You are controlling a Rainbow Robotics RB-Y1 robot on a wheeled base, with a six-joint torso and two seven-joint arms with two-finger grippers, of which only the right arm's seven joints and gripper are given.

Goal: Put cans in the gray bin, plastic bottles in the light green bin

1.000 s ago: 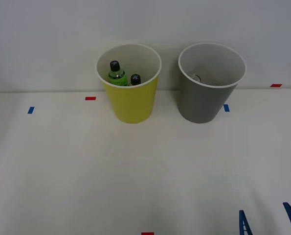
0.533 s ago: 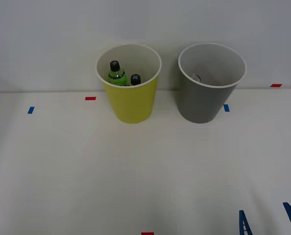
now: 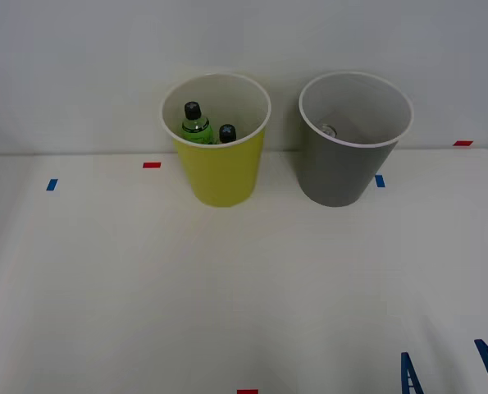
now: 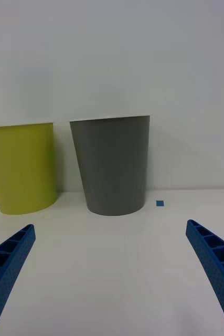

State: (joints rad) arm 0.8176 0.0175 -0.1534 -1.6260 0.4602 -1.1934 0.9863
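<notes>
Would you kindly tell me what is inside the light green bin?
Inside the light green bin stand two black-capped plastic bottles, one with a green body; the bin's front wall hides their lower parts and the bottom.

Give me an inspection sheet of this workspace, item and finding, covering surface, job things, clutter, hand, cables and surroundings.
Surface: white table with small red and blue tape marks.
Job's things: two plastic bottles inside the light green bin; a silver can top inside the gray bin.
Clutter: nothing seen.
Hand: right hand open, empty, low over the table, near side of the bins.
Cables: nothing seen.
Surroundings: plain pale wall behind.
</notes>
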